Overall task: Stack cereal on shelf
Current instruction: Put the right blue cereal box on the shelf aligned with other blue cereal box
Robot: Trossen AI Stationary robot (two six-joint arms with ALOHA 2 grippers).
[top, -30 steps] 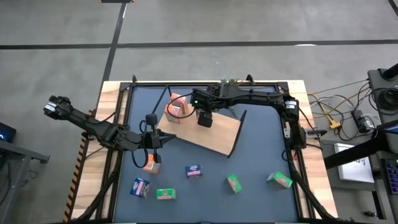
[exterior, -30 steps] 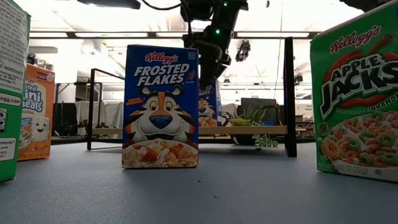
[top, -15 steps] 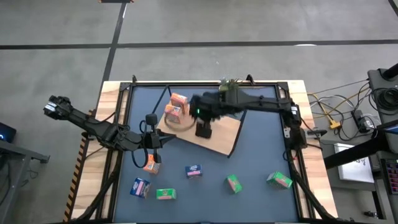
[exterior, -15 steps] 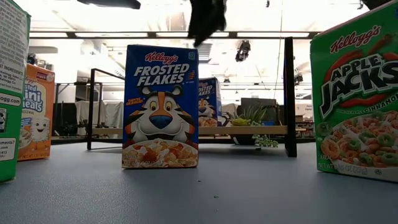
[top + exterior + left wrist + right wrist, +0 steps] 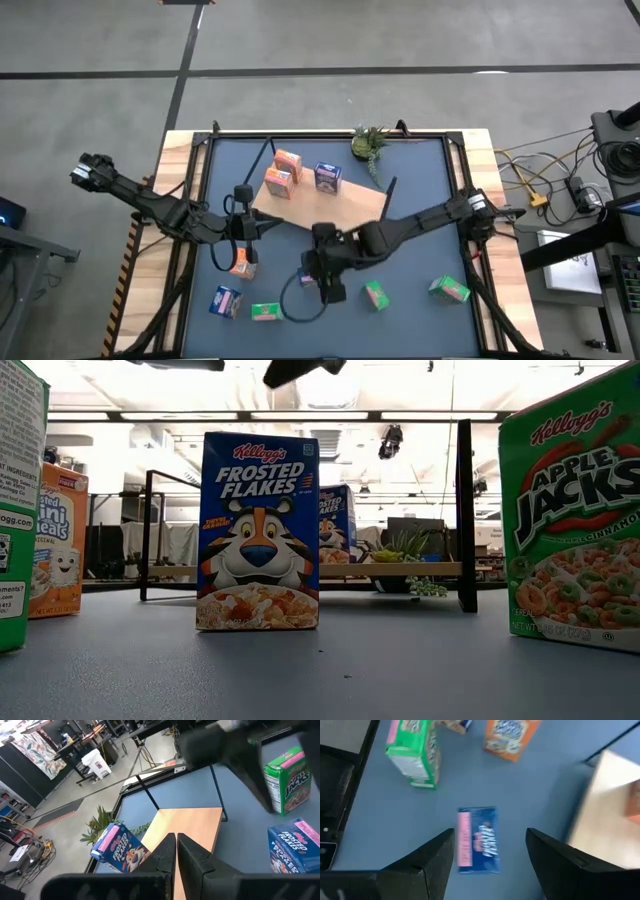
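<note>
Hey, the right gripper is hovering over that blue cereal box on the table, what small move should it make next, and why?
Probably lower straight down and close. The right gripper is open, with its fingers still above the blue box, which stands on the dark blue tabletop, not yet on the shelf. The left gripper waits shut beside the shelf.

In the high view the right gripper (image 5: 325, 283) hangs over a blue cereal box (image 5: 308, 277) near the middle of the table and hides most of it. The low view cuts the green box (image 5: 572, 510) at the right edge and another green box (image 5: 20, 500) at the left, and shows only a dark blurred piece of arm (image 5: 300, 370) at the top. In the left wrist view a dark smear of the right arm (image 5: 240, 750) covers the upper part. The right wrist view is motion-blurred: the shelf (image 5: 610, 805) shows only as a pale wedge cut by the edge, and print on the orange box (image 5: 511, 737) is unreadable.
</note>
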